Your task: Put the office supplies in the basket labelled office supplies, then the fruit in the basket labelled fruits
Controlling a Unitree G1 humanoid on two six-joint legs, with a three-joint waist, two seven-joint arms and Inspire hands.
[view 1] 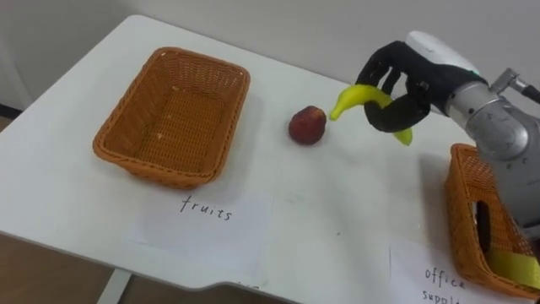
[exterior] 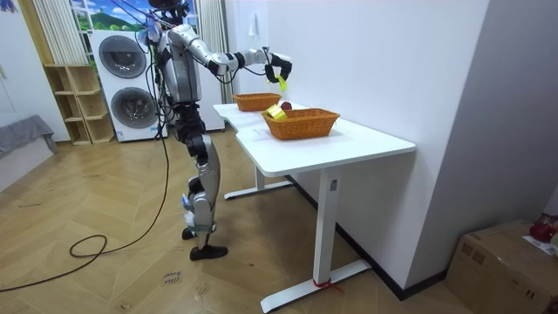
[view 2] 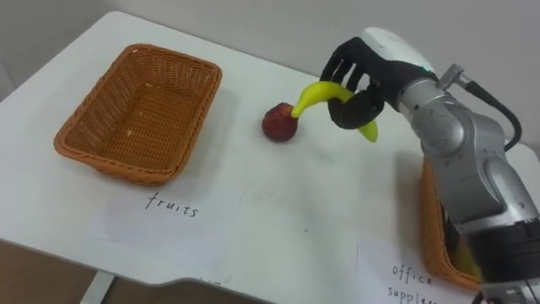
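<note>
My right hand (view 1: 403, 84) (view 2: 361, 78) is shut on a yellow banana (view 1: 359, 99) (view 2: 314, 95), held above the white table (view 1: 337, 211) to the right of a dark red apple (view 1: 307, 125) (view 2: 278, 122). The banana's tip points left, toward the apple. The fruits basket (view 1: 173, 114) (view 2: 139, 110), brown wicker and empty, stands at the left behind a paper label (view 1: 205, 209). The office supplies basket (view 1: 494, 224) (view 2: 439, 228) sits at the right edge with a dark item and a yellow item (view 1: 515, 266) inside. In the room view the robot stands at the table's long front side, its right arm (exterior: 253, 59) stretched over the baskets.
A second paper label (view 1: 439, 279) lies in front of the right basket. The wall runs close behind the table's far edge. In the room view, washing machines (exterior: 122, 87) and a shelf stand behind the robot, and a cardboard box (exterior: 501, 266) sits on the floor at the right.
</note>
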